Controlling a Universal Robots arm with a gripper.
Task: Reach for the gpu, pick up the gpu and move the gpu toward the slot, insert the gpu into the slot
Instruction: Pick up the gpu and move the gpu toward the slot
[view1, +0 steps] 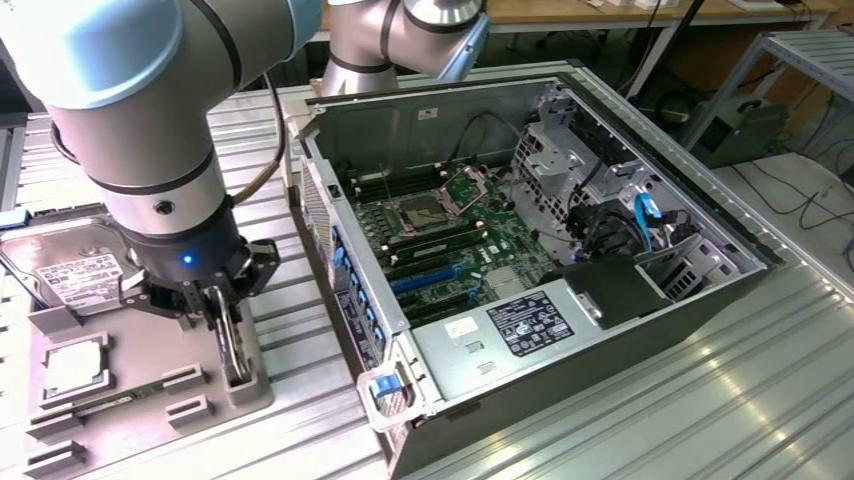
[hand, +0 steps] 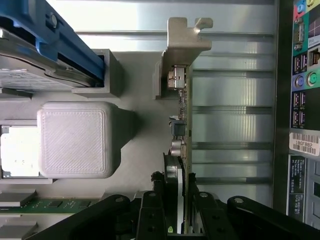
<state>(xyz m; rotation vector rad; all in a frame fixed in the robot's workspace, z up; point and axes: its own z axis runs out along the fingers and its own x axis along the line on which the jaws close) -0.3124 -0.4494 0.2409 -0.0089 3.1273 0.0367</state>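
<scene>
at the exterior view's lower left, the hand (view1: 230, 325) is clamped on the gpu (view1: 242, 358), which stands on edge in a grey holder (view1: 140, 405). its long axis runs almost up-down the frame.

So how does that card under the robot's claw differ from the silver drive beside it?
The gpu stands on edge, thin and dark; the hard drive lies label-up, boxy and silver. The gripper is at the gpu, away from the hard drive. Both sit on the gray tray.

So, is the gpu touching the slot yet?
Apart. The exterior view shows the gpu standing in the grey tray outside the case, the blue slot inside it.
</scene>
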